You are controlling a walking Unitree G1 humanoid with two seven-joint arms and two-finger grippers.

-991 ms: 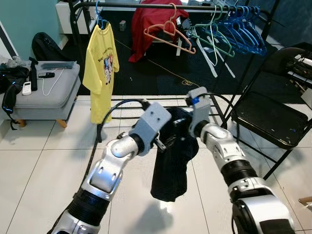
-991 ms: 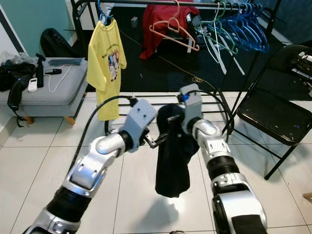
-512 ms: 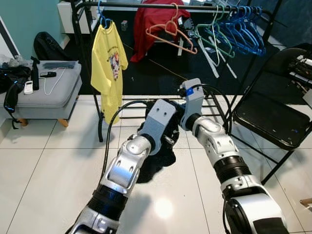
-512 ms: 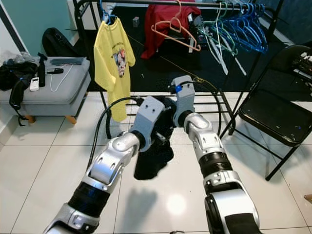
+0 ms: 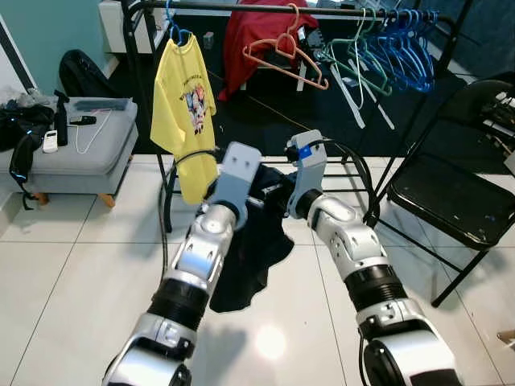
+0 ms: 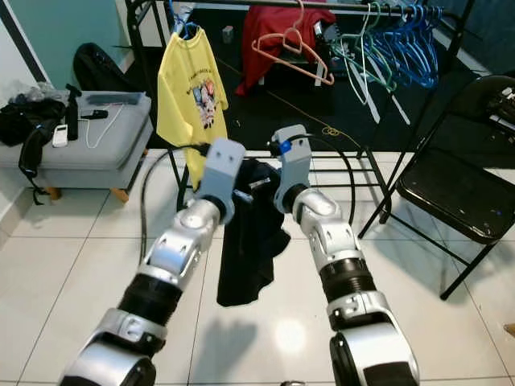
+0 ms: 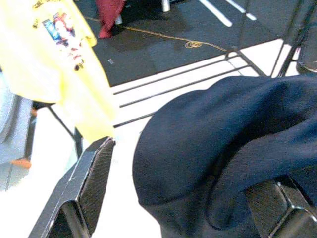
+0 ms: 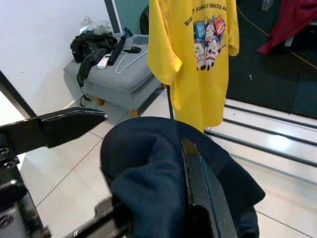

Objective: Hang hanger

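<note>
You have the dark garment point(image 5: 256, 241) held up between both arms in front of the clothes rail point(image 5: 265, 10), with most of the cloth hanging loose toward the tiled floor point(image 5: 72, 265). The left gripper point(image 7: 168, 198) has its fingers spread wide, with the cloth bulging between them and draped over the one on the far side of the gap, so that hold looks like a drape rather than a pinch. The right gripper point(image 8: 148, 208) has the cloth bunched over its fingers too, and you cannot tell from here whether they are truly clamped on it. No hanger inside the garment can be made out, so you cannot confirm a hook is ready for the rail. The main risk is that the cloth slides off the left fingers as you lift, leaving the weight on the right side alone and dropping the garment. A second risk is the yellow T-shirt point(image 5: 187, 104) hanging on the rail just to the left: swing the left arm wide and you may knock it or snag it. The pink hanger point(image 5: 283, 58) and the blue hangers point(image 5: 402, 52) crowd the rail to the right, and the black folding chair point(image 5: 451, 197) stands near your right arm.
</note>
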